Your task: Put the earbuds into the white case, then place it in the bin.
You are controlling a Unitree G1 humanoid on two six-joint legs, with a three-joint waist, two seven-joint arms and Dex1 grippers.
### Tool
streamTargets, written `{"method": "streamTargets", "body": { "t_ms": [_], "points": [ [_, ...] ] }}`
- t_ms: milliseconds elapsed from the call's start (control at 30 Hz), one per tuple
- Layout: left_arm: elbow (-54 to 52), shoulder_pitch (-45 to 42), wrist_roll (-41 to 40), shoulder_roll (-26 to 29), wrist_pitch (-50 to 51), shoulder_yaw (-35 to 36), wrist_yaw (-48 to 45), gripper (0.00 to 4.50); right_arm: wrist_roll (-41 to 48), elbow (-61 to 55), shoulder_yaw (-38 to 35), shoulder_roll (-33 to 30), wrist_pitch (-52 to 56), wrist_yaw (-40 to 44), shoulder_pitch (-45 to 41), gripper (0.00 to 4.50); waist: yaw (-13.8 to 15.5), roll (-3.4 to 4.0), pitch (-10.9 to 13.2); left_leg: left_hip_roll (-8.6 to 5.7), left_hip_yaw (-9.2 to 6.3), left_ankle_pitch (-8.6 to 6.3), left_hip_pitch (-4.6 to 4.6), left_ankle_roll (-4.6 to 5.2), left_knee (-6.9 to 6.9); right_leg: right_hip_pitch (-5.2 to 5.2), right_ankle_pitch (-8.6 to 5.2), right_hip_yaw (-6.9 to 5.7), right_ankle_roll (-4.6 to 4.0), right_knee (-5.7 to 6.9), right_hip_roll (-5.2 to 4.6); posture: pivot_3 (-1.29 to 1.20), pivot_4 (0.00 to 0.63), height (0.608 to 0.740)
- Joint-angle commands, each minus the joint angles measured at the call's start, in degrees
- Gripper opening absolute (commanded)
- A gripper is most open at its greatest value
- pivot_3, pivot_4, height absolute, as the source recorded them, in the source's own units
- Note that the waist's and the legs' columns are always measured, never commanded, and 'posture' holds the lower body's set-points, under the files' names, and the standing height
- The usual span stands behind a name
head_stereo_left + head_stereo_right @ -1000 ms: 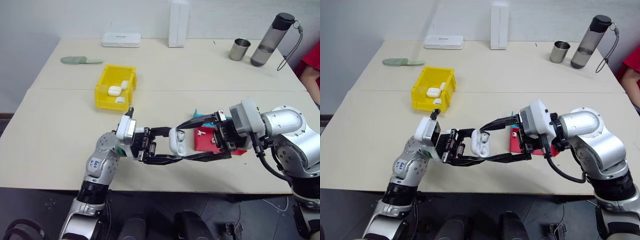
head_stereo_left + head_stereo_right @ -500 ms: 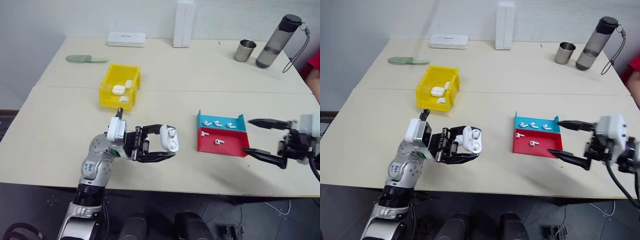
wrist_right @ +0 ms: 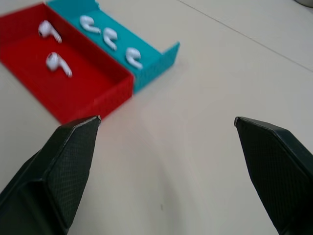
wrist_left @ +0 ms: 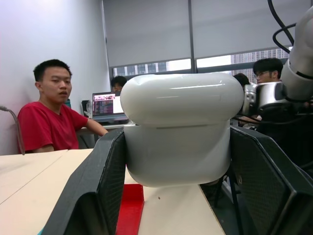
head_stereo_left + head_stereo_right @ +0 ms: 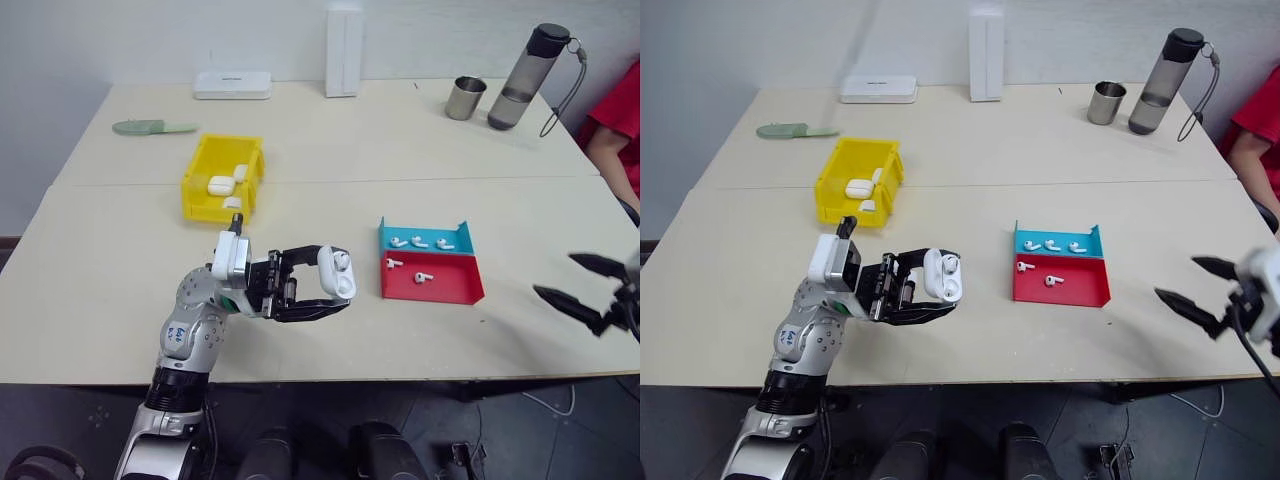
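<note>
My left gripper (image 5: 337, 288) is shut on the white case (image 5: 336, 272) and holds it above the table, left of the trays. In the left wrist view the white case (image 4: 181, 127) sits between the two black fingers (image 4: 98, 186) with its lid up. Three earbuds (image 5: 418, 242) lie in the blue tray and two earbuds (image 5: 408, 270) in the red one. The yellow bin (image 5: 200, 195) stands farther back on the left with white cases (image 5: 222, 185) inside. My right gripper (image 5: 553, 274) hangs open and empty over the table's right edge, right of the trays.
The blue tray (image 5: 455, 235) and red tray (image 5: 450, 290) stand joined at mid-table. Along the back edge are a flat white box (image 5: 232, 84), an upright white box (image 5: 344, 52), a metal cup (image 5: 461, 98) and a bottle (image 5: 525, 78). A person in red (image 5: 615, 140) sits at the right.
My right gripper has pulled away from the case and swung far right past the trays, staying open. The left gripper keeps the case in place. The head view shifted slightly.
</note>
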Motion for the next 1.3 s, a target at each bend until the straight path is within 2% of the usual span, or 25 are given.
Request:
{"method": "streamTargets", "body": {
  "t_ms": [33,133,267,400,533,833,1000,1300],
  "points": [
    [-1.6,0.3,-1.0,0.3,-0.3,0.3,0.2,2.82,2.2,-4.3,9.0,-5.6,14.6,0.0,-10.9,4.48,0.2,0.00,0.0,0.01,-0.07,0.00,-0.01,0.00,-0.01,-0.01,0.00,-0.04,0.00,0.01,0.00,0.00,0.150,0.740],
    [-1.6,0.6,-0.8,0.0,-0.5,0.0,0.4,2.82,-1.5,-2.0,20.5,-6.2,22.8,0.2,-24.8,4.48,0.7,-0.03,0.0,-0.01,-0.16,-0.01,-0.10,0.00,-0.05,-0.08,0.00,-0.10,0.00,-0.12,-0.06,0.00,0.150,0.740],
    [-1.4,0.5,-0.5,-0.6,-0.7,-0.5,0.9,2.82,-9.8,4.7,32.9,-3.4,23.0,1.5,-36.5,4.48,1.6,-0.06,0.0,-0.05,-0.29,-0.02,-0.30,0.00,-0.04,-0.19,0.00,-0.20,-0.01,-0.22,-0.11,0.00,0.150,0.740],
    [-1.8,0.5,-0.2,-1.4,-1.0,-1.2,1.5,2.82,-18.6,13.9,42.3,0.6,17.3,4.2,-43.8,4.48,1.5,-0.07,0.0,-0.15,-0.40,-0.02,-0.88,0.02,0.10,-0.69,0.02,-0.23,0.03,-0.10,-0.15,0.00,0.150,0.740],
    [-3.1,1.2,-0.3,-1.4,-0.8,-1.6,2.4,2.82,-25.1,21.3,47.6,2.6,12.1,7.7,-47.8,4.48,1.2,-0.07,0.0,-0.18,-0.32,0.00,-1.16,-0.01,0.20,-1.15,0.04,-0.26,0.06,0.20,-0.17,0.00,0.150,0.740],
    [-4.2,1.9,-0.5,-0.8,-0.6,-1.6,3.6,2.82,-33.6,33.1,50.4,8.8,2.9,10.6,-53.7,4.48,0.6,-0.07,0.0,-0.17,-0.30,0.01,-1.15,-0.03,0.21,-1.21,0.04,-0.25,0.06,0.37,-0.16,0.00,0.150,0.740],
    [-4.4,2.0,-0.5,-0.6,-0.6,-1.6,4.0,2.82,-38.4,38.4,52.2,9.9,-1.5,13.5,-56.3,4.48,0.0,-0.06,0.0,-0.17,-0.31,0.01,-1.16,-0.03,0.31,-1.22,0.04,-0.26,0.06,0.48,-0.17,0.00,0.150,0.740],
    [-5.2,2.7,-0.4,-0.3,-0.8,-1.6,4.8,2.82,-41.7,37.8,51.7,10.7,-1.5,18.4,-56.5,4.48,-0.2,-0.06,0.0,-0.17,-0.31,0.01,-1.15,-0.03,0.40,-1.27,0.04,-0.24,0.06,0.65,-0.17,0.00,0.150,0.740]
  ]
}}
